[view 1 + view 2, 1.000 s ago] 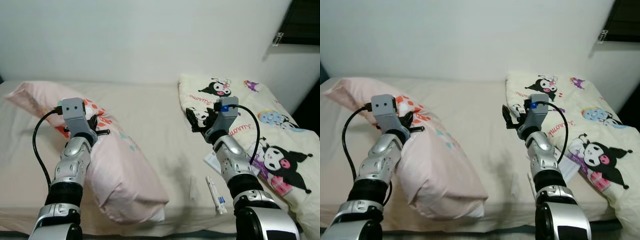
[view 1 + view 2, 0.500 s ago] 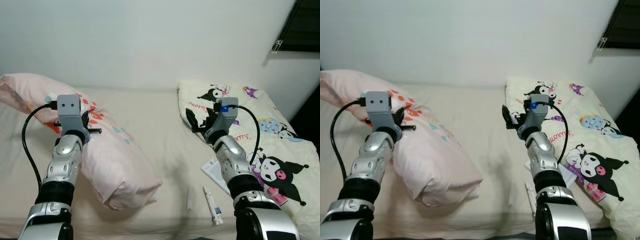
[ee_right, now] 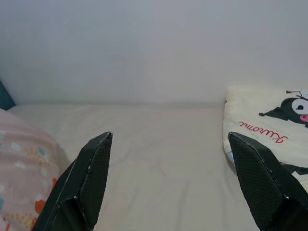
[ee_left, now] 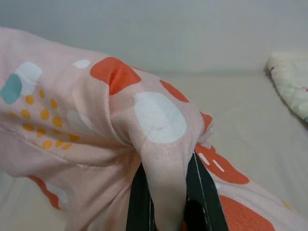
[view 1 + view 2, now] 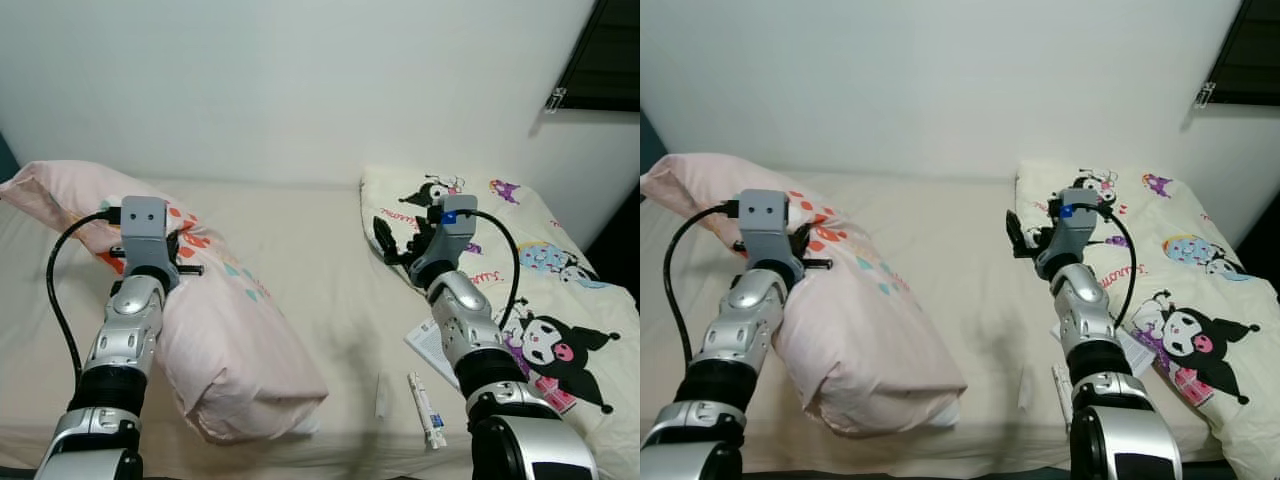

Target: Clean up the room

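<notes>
left gripper (image 4: 166, 202) pinching a fold of the pink pillow (image 5: 215, 330), which is held up slantwise over the bed (image 5: 320, 260) | right gripper (image 3: 168, 183) hovering spread wide beside the cartoon blanket (image 5: 520, 260) | risk: only thin fabric is being held, so the fold may be slipping free when pulled

Head stereo pair looks forward-down over the bed (image 5: 320, 260) from its side, both eyes sharing pillow (image 5: 215, 330) and blanket (image 5: 1160, 270), left wrist cam tight on pillow fabric, right wrist cam faces the wall (image 3: 144, 43) across the mattress
</notes>
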Controlling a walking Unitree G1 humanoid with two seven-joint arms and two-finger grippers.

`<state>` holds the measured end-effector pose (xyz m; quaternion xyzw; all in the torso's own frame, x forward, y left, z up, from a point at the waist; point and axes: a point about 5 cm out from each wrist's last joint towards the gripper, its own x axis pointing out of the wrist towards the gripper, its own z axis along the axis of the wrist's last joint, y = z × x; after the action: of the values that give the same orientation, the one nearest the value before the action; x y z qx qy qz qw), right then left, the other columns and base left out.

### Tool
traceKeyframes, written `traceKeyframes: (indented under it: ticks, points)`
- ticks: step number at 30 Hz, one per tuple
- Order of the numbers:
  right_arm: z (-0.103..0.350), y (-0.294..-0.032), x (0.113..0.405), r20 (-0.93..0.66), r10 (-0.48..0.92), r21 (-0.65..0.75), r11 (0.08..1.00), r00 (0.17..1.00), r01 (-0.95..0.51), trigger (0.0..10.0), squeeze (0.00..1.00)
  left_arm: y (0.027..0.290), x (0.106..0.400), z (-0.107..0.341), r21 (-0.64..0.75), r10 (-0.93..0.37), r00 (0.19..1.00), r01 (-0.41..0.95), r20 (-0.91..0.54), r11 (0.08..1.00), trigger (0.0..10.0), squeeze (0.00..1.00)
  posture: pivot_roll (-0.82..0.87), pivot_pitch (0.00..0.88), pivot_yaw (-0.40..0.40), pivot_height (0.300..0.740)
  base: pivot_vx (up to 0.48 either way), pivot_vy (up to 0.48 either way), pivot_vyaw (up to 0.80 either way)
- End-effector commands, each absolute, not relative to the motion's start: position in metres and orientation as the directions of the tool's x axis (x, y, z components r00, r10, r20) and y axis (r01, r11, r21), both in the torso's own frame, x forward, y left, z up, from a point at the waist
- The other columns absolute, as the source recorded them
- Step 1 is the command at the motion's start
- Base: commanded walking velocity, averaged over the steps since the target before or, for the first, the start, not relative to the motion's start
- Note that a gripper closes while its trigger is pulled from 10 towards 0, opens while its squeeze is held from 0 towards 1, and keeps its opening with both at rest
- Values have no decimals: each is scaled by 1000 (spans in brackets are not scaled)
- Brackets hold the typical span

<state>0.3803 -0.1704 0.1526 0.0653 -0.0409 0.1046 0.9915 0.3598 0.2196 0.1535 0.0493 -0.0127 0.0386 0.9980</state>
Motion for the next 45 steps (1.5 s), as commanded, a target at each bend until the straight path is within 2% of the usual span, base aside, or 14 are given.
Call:
traceKeyframes:
  ticks: [1, 4, 29, 45]
  points:
    - [150, -170, 379, 86, 199, 129, 969, 976, -209, 10000, 0, 215, 363, 172, 139, 44, 991, -61, 128, 988, 10000, 0, -91, 0, -51, 740, 0, 330, -763]
    - [150, -171, 378, 97, 189, 137, 970, 977, -201, 10000, 0, 214, 364, 173, 156, 35, 991, -56, 131, 986, 10000, 0, -93, 0, -45, 740, 0, 338, -683]
    - [151, -172, 376, 125, 156, 156, 972, 980, -175, 10000, 0, 222, 371, 185, 201, 75, 985, -106, 157, 974, 10000, 0, -94, 0, -27, 740, 0, 406, 0]
    - [153, -170, 377, 127, 160, 158, 971, 979, -179, 10000, 0, 211, 376, 188, 231, 53, 984, -93, 172, 969, 10000, 0, -99, 0, -30, 740, 0, 423, 0]
